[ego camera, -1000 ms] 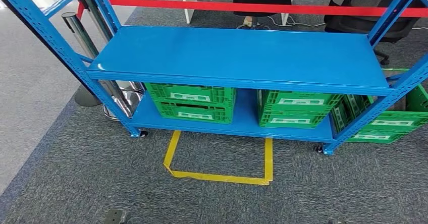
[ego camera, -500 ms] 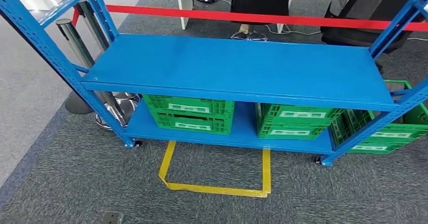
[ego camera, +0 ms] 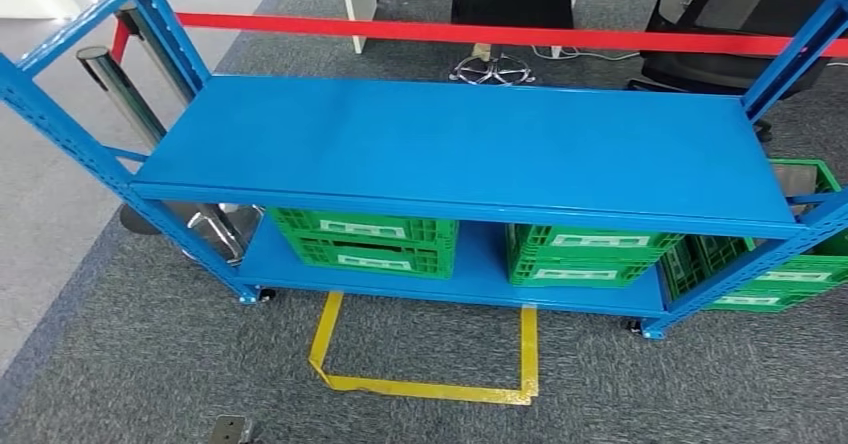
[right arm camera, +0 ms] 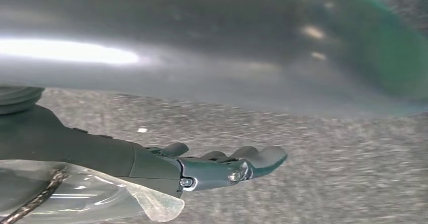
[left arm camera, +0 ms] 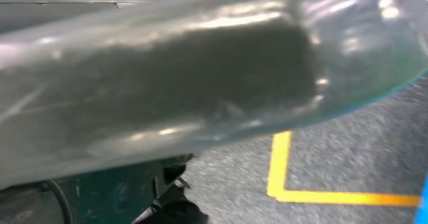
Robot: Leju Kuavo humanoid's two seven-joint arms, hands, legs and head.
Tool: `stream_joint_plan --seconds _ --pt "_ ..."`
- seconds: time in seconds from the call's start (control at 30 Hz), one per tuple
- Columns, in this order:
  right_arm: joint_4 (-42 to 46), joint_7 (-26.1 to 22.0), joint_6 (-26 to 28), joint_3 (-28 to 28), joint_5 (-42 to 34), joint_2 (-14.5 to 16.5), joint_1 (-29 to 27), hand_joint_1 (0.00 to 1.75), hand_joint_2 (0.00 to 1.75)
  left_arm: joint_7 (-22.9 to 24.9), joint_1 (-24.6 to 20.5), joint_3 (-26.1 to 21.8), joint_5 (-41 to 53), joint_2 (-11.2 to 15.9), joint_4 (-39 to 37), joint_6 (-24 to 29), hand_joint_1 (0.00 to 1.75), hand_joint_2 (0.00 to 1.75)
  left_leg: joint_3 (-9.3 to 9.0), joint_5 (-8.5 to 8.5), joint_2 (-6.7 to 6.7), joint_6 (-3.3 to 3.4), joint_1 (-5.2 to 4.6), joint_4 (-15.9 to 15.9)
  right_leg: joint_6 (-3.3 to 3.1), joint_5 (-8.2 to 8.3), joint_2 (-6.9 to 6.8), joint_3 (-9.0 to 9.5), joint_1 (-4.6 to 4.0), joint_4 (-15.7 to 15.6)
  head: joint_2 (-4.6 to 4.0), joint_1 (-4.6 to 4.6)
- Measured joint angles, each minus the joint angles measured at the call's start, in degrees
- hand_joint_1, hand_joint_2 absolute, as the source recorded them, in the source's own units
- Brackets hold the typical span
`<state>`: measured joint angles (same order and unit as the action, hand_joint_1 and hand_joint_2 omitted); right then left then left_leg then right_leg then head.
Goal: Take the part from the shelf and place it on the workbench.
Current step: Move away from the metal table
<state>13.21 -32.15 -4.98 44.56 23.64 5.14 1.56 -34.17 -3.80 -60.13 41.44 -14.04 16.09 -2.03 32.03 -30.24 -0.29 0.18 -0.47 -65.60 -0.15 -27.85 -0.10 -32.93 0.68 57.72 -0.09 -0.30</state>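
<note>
The camera has moved; the blue shelf (ego camera: pixel 470 149) now sits lower in view.

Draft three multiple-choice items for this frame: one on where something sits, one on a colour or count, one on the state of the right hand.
1. Where are the two stacks of crates that sit side by side inside the shelf unit?
A. on the top board
B. on the bottom board
C. on the yellow tape outline

2. What colour is the barrier band behind the shelf?
A. red
B. white
C. black

3. What is the right hand doing?
A. gripping a crate
B. holding a part
C. holding nothing, fingers extended

Answers:
1 B: both stacks of green crates rest on the lower board of the blue shelf.
2 A: the band is red.
3 C: the right hand hangs over carpet with its fingers out.
</note>
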Motion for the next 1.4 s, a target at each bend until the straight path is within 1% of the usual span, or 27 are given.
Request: stream_joint_plan --seconds 0.03,0.1,0.13,0.17,0.2,0.27,0.3,0.33,0.43,0.5,0.6,0.63,0.67,0.7,0.77,0.83,0.93,1.0,1.03,1.13,1.17,1.2,1.23,1.27,1.3,1.37,1.4 --pt "0.01 0.00 -0.01 0.08 0.01 -0.01 0.09 0.00 0.00 -0.02 -0.01 0.00 0.01 0.00 0.00 -0.01 0.00 0.00 2.32 -0.65 0.02 -0.31 0.18 -3.63 -0.25 -0.38 0.00 0.71 0.05 -0.26 0.00 -0.07" --pt "0.01 0.01 -0.01 0.21 0.01 -0.02 0.17 0.00 0.00 -0.02 0.08 0.00 0.01 0.04 0.00 -0.02 0.00 0.00 6.41 -4.06 0.03 -0.73 0.58 -8.59 -0.40 -1.37 0.14 2.13 0.07 -0.47 0.00 -0.10" --pt "0.01 0.01 -0.01 0.25 0.01 -0.02 0.13 0.00 0.00 -0.02 0.14 0.00 0.01 0.06 0.00 -0.01 0.00 0.00 7.54 -5.18 0.03 -0.84 0.71 -9.07 -0.36 -1.96 0.22 2.93 0.07 -0.48 0.00 -0.11" --pt "0.00 0.02 -0.01 0.27 0.01 -0.02 0.07 0.00 0.00 -0.02 0.17 0.00 0.01 0.08 0.00 -0.01 0.00 0.00 7.92 -5.01 0.03 -0.87 0.80 -8.00 -0.25 -2.58 0.43 3.79 0.09 -0.49 0.00 -0.11" --pt "-0.01 0.02 -0.02 0.28 0.01 -0.02 0.05 0.00 0.00 -0.02 0.19 0.00 0.01 0.10 0.00 0.00 0.00 0.00 7.58 -3.37 -0.02 -0.84 0.84 -5.51 -0.07 -3.20 0.66 4.67 0.11 -0.49 0.00 -0.10" --pt "-0.01 0.02 -0.09 0.31 0.04 -0.02 0.20 0.00 0.00 -0.02 0.30 -0.02 0.01 0.14 -0.01 -0.01 0.00 0.00 6.07 2.04 -0.88 -0.57 0.81 1.27 0.47 -4.38 1.34 5.87 0.13 -0.44 0.00 -0.13" --pt "0.00 0.02 -0.13 0.33 0.09 -0.02 0.40 0.00 0.00 -0.01 0.42 -0.04 0.01 0.17 -0.01 -0.01 0.00 0.00 5.46 3.75 -1.41 -0.35 0.74 3.73 0.81 -5.00 1.72 6.12 0.11 -0.42 0.00 -0.13" --pt "0.01 0.03 -0.16 0.37 0.13 -0.02 0.55 0.00 0.00 0.01 0.55 -0.07 0.01 0.20 -0.02 -0.02 0.00 0.00 5.09 4.65 -1.83 -0.03 0.64 5.23 1.16 -5.42 2.14 6.43 0.10 -0.43 0.00 -0.17" --pt "0.02 0.03 -0.18 0.56 0.25 -0.03 0.56 0.00 0.00 0.01 0.42 -0.13 0.00 0.20 -0.02 -0.03 0.00 0.00 3.78 4.58 -1.23 1.43 0.52 6.23 2.23 -5.84 2.63 7.69 0.13 -0.37 0.00 -0.12" --pt "0.03 -0.01 -0.18 0.68 0.39 -0.04 0.62 0.00 0.00 -0.03 0.17 -0.18 -0.01 0.18 -0.02 -0.05 0.00 0.00 2.59 4.34 -0.50 2.21 0.58 6.49 2.68 -6.90 1.70 6.15 0.12 2.65 0.00 0.22" --pt "0.03 -0.03 -0.15 0.73 0.58 -0.04 0.71 0.00 0.00 -0.04 0.15 -0.27 -0.02 0.13 -0.02 -0.05 0.00 0.00 1.35 2.97 0.44 2.59 0.29 6.52 2.91 -10.74 0.64 -0.93 0.06 12.69 0.00 0.47" --pt "0.03 0.01 -0.09 0.75 0.61 -0.04 0.56 0.00 0.00 -0.03 0.18 -0.30 -0.02 0.12 -0.02 -0.04 0.00 0.00 0.81 2.42 0.56 2.63 0.16 6.52 2.85 -11.55 0.58 -2.91 0.02 14.58 0.00 0.46" --pt "0.03 0.04 -0.01 0.79 0.62 -0.04 0.39 0.00 0.00 -0.03 0.20 -0.31 -0.02 0.12 -0.02 -0.03 0.00 0.00 0.10 1.82 0.59 2.66 0.04 6.52 2.68 -11.23 0.56 -4.00 -0.04 14.53 0.00 0.49" --pt "0.03 0.08 0.09 0.86 0.62 -0.04 0.26 0.00 0.00 -0.02 0.20 -0.33 -0.02 0.12 -0.02 -0.01 0.00 0.00 -0.77 1.17 0.60 2.67 -0.07 6.52 2.42 -9.54 0.54 -4.28 -0.14 12.68 0.00 0.50" --pt "0.03 0.11 0.28 1.06 0.68 -0.05 0.15 0.00 0.00 -0.02 0.19 -0.36 -0.02 0.11 -0.04 0.02 0.00 0.00 -2.56 -0.20 0.64 2.57 -0.23 6.49 1.55 -3.63 0.30 -3.59 -0.49 6.55 0.00 0.45" --pt "0.03 0.10 0.44 1.21 0.79 -0.05 0.18 0.00 0.00 -0.02 0.14 -0.40 -0.02 0.11 -0.09 0.03 0.00 0.00 -3.46 -1.15 0.65 2.17 -0.32 6.53 0.77 0.00 -0.08 -2.93 -0.92 2.78 0.00 0.29" --pt "0.03 0.05 0.73 1.26 0.89 -0.02 0.29 0.00 0.00 0.01 0.08 -0.49 -0.02 0.03 -0.11 0.05 0.00 0.00 -3.59 -1.16 0.58 1.36 -0.37 6.00 -0.09 0.77 -0.08 -1.92 -0.91 1.67 0.00 0.17" --pt "0.03 0.03 0.88 1.29 0.94 0.02 0.38 0.00 0.00 -0.01 -0.03 -0.56 -0.01 -0.01 -0.13 0.07 0.00 0.00 -1.91 -0.99 0.49 0.68 -0.27 2.60 -0.48 0.73 0.00 -0.75 -0.53 0.75 0.00 0.06" --pt "0.03 0.07 0.94 1.30 0.98 0.03 0.44 0.00 0.00 -0.02 -0.08 -0.62 -0.01 0.02 -0.13 0.09 0.00 0.44 -0.14 -1.63 0.44 0.29 -0.08 -0.45 -0.64 0.58 0.01 -0.21 -0.42 0.41 0.00 0.03" --pt "0.03 0.36 1.14 1.43 1.09 0.02 0.53 0.00 1.31 -0.07 -0.01 -0.75 0.28 0.09 -0.13 0.30 0.00 1.75 5.44 -5.31 0.44 -0.66 0.59 -8.25 -0.95 -0.35 0.24 0.98 -0.35 0.22 0.00 -0.02" --pt "0.07 0.51 1.22 1.49 1.11 0.02 0.51 0.00 1.75 0.01 0.13 -0.70 0.44 0.13 -0.14 0.47 0.00 1.75 6.18 -5.06 0.44 -0.81 0.74 -8.28 -0.93 -0.71 0.35 1.43 -0.33 0.22 0.00 -0.01" --pt "0.20 0.72 1.32 1.44 1.10 0.02 0.50 0.00 1.75 0.21 0.37 -0.46 0.50 0.22 -0.19 0.67 0.00 1.75 6.07 -3.44 0.44 -0.86 0.83 -6.56 -0.85 -1.05 0.47 1.92 -0.32 0.23 0.00 -0.01" --pt "0.47 1.03 1.44 1.23 0.97 0.02 0.55 0.00 1.75 0.61 0.71 0.04 0.34 0.37 -0.24 0.86 0.00 1.75 5.19 -0.72 0.44 -0.78 0.87 -3.29 -0.73 -1.39 0.60 2.44 -0.31 0.22 0.00 -0.02" --pt "0.80 1.46 1.52 0.85 0.73 0.02 0.63 0.00 1.75 1.16 1.13 0.76 -0.07 0.56 -0.31 1.00 0.00 1.31 4.08 1.75 0.41 -0.56 0.85 0.16 -0.54 -1.70 0.75 2.68 -0.30 0.21 0.00 0.00" --pt "1.17 1.96 1.60 0.34 0.38 0.02 0.74 0.00 1.75 1.78 1.55 1.70 -0.69 0.80 -0.39 1.07 0.00 0.87 3.23 2.80 0.39 -0.26 0.74 3.22 -0.28 -1.99 0.91 2.95 -0.34 0.26 0.00 0.00" --pt "1.87 3.21 1.81 -0.92 -0.56 -0.02 0.87 0.00 0.87 3.22 2.39 3.71 -2.32 1.27 -0.48 1.16 0.00 0.00 2.50 3.38 0.31 0.43 0.50 5.85 0.43 -2.52 1.02 2.94 -0.45 0.29 0.00 0.01" --pt "2.20 3.88 1.92 -1.62 -1.10 -0.07 0.85 0.00 0.44 3.92 2.81 4.78 -3.23 1.47 -0.50 1.21 0.00 0.00 2.43 3.29 0.30 0.51 0.47 6.23 0.44 -2.87 0.99 3.05 -0.55 0.32 0.00 0.02"
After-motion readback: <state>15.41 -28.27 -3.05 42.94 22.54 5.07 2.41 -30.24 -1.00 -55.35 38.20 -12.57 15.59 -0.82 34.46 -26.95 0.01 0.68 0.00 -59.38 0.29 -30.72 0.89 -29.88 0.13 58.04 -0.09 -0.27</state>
